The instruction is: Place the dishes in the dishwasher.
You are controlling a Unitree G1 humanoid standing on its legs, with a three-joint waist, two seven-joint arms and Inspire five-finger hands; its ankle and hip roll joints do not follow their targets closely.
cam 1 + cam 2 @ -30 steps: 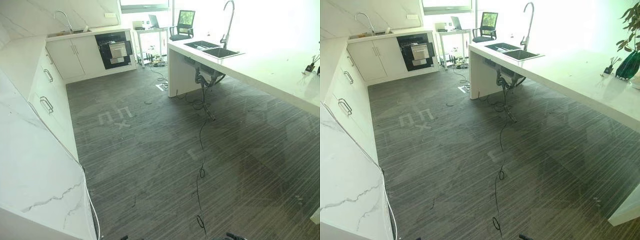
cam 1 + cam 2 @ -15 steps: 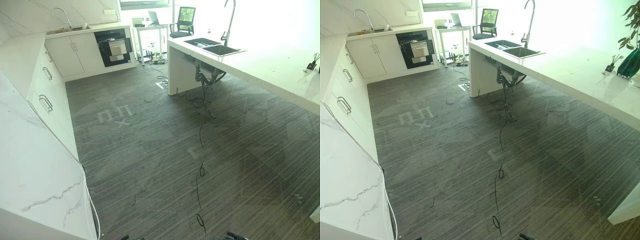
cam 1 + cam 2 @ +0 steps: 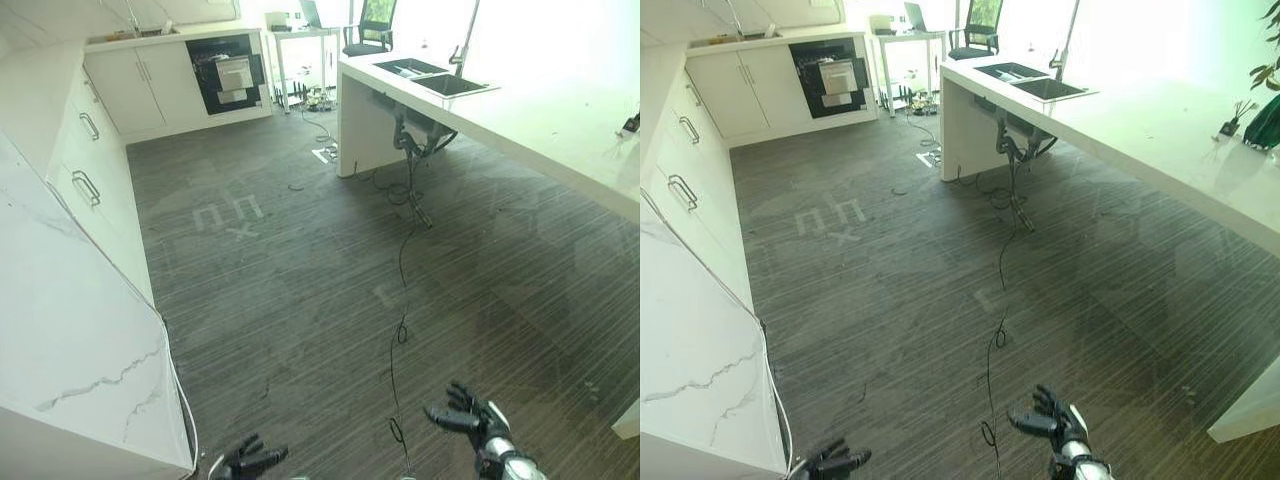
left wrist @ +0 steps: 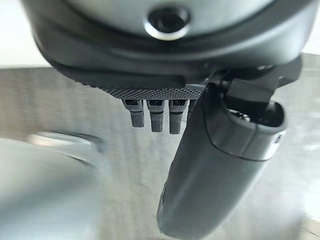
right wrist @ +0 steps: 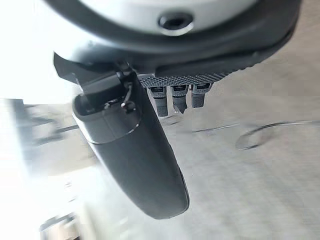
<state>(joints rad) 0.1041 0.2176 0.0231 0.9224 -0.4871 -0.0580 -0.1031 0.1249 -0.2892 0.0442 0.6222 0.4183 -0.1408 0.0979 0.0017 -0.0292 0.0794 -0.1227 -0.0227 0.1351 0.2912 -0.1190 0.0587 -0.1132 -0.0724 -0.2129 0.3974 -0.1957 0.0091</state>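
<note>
Both dark hands, left hand (image 3: 250, 462) and right hand (image 3: 468, 418), newly enter view, fingers spread and empty; the black built-in dishwasher (image 3: 228, 72) stands far off.

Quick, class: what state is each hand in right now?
Left hand: open, holding nothing.
Right hand: open, holding nothing.

A grey striped floor (image 3: 300, 300) runs between white marble-topped cabinets (image 3: 70, 300) along one side and a white island counter (image 3: 540, 120) with a sink (image 3: 435, 78) opposite. An office chair (image 3: 370, 30) and what looks like a small desk (image 3: 295, 40) stand at the far end.
</note>
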